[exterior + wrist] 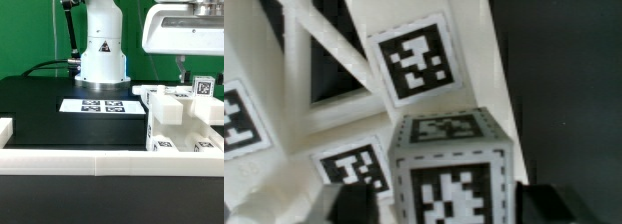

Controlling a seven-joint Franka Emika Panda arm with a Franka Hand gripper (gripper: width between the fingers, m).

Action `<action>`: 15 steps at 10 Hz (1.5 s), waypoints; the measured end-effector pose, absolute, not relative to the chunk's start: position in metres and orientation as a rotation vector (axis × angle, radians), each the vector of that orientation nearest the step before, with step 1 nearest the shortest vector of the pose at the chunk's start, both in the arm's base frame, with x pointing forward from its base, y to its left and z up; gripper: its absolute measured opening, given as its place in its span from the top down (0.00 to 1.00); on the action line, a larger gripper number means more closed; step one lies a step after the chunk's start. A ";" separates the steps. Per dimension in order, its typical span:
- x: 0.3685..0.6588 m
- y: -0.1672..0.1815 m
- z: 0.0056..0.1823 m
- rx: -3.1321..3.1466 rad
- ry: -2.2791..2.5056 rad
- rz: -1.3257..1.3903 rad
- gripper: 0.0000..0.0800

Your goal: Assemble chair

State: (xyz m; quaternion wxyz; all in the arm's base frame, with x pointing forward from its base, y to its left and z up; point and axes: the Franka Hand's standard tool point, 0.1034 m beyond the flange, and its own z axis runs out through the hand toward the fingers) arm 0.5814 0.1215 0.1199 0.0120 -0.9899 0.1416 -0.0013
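The chair parts (185, 118) stand as a stepped white cluster at the exterior view's right, several with black-and-white tags. My gripper (184, 78) hangs straight down over the top of this cluster. In the wrist view a white tagged post (446, 165) stands between my two dark fingers (352, 205), which stand apart from its sides; my gripper (450, 207) is still partly open and closing. Behind the post lies a larger white chair piece (411, 60) with slanted bars, dark gaps and more tags. The post's lower end is hidden.
The marker board (100, 104) lies on the black table in front of the robot base (100, 55). A long low white rail (90, 161) runs along the near edge, with a short white wall (5, 127) at the exterior view's left.
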 end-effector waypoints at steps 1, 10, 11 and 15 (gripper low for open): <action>0.581 0.121 0.120 -3.084 0.458 -0.004 0.58; 0.581 0.122 0.120 -2.851 1.259 0.008 0.64; 0.581 0.122 0.120 -2.813 1.344 0.009 0.64; 0.581 0.122 0.119 -2.609 1.708 0.015 0.64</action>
